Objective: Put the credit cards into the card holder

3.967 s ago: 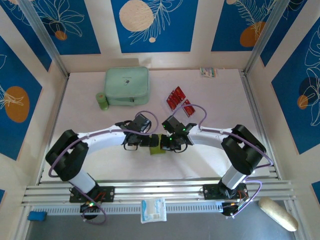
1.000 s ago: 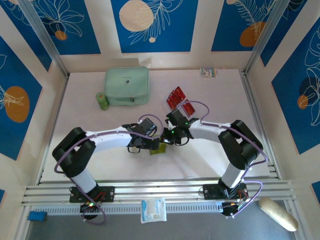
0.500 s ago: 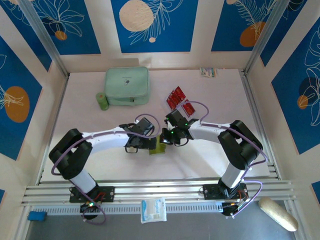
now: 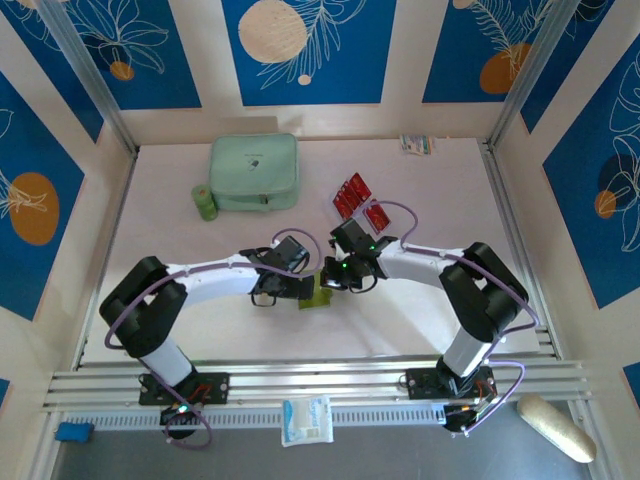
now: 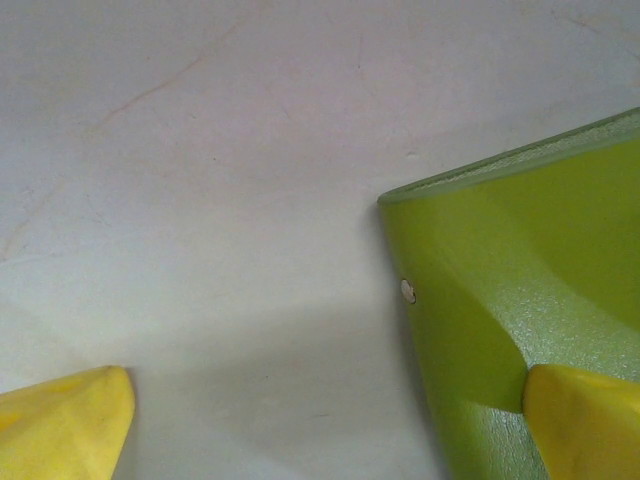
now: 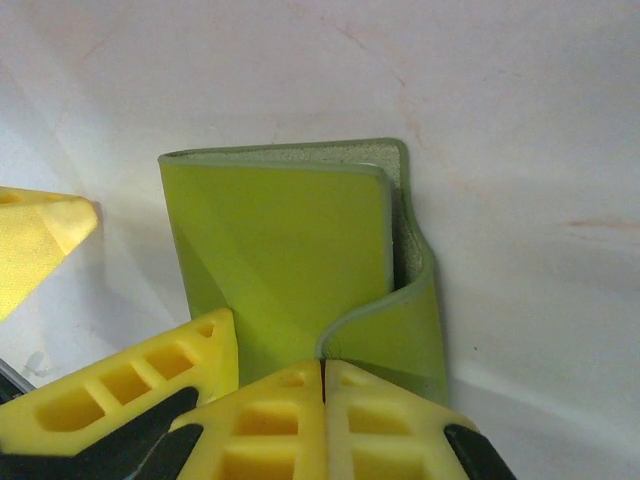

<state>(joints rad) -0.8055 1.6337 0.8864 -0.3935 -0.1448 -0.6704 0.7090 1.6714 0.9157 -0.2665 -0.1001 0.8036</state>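
The top view is showing both arms reaching in from the near edge of the bench [image 4: 450, 200], elbows bowed outward and wrists meeting around the middle of it. There the card holder [image 4: 318, 293] is pinched by one edge in the right fingers [image 4: 328, 280], beside the open left fingers.

The wrist cameras are giving the detail that this view is too small to resolve. In the right wrist view, the right fingers [image 6: 322, 385] are pressing together on the near edge of the card holder [image 6: 280, 250], where its upper flap is curling down into their seam. A yellow fingertip [image 6: 40, 240] of the left arm is sitting just beside the holder's left side.

The left wrist view is looking almost straight down at the bench. The left arm's fingers are standing wide apart: one fingertip [image 5: 60, 425] is hanging over bare bench, and the other [image 5: 585, 420] is lying against the holder [image 5: 520, 300]. One corner of the holder is poking into the gap.

The credit cards [image 4: 358, 202] are lying in a red cluster right of centre toward the far edge, just beyond the right wrist. A mint-green zip case [image 4: 254, 172] is resting near the far edge, left of centre. A small green roll [image 4: 205, 203] is standing just beside its left side. Nothing is lying between the cards and the holder except the right wrist itself.
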